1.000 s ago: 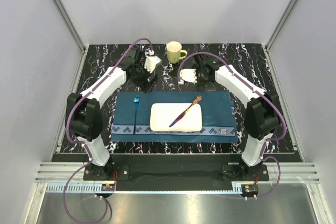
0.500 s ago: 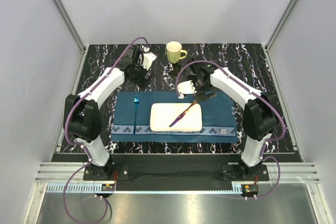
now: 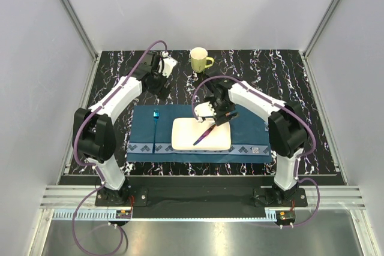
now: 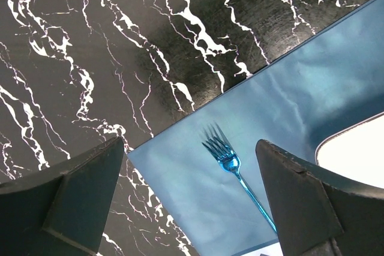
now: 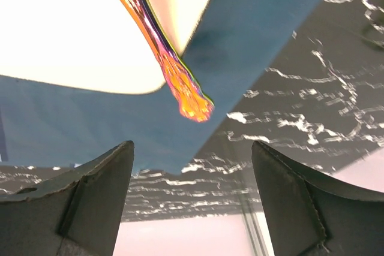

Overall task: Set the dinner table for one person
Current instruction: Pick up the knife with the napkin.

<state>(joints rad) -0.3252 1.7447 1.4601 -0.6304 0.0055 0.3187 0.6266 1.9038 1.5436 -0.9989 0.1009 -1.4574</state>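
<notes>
My left end effector [image 3: 163,70] hung released, gripping nothing, over the far left of the black marbled worktop [image 3: 288,70], which spread beneath everything in the enclosure. A blue fork [image 3: 155,116] lay on the left part of the blue placemat [image 3: 246,121]. In the middle, a white plate [image 3: 186,136] carried a slanted iridescent knife [image 3: 206,132], and my right end effector [image 3: 217,115] hovered released over its golden handle end, not gripping it.

Black dinner table [image 3: 288,70]; blue placemat [image 3: 247,137]; yellow mug [image 3: 199,60]
</notes>
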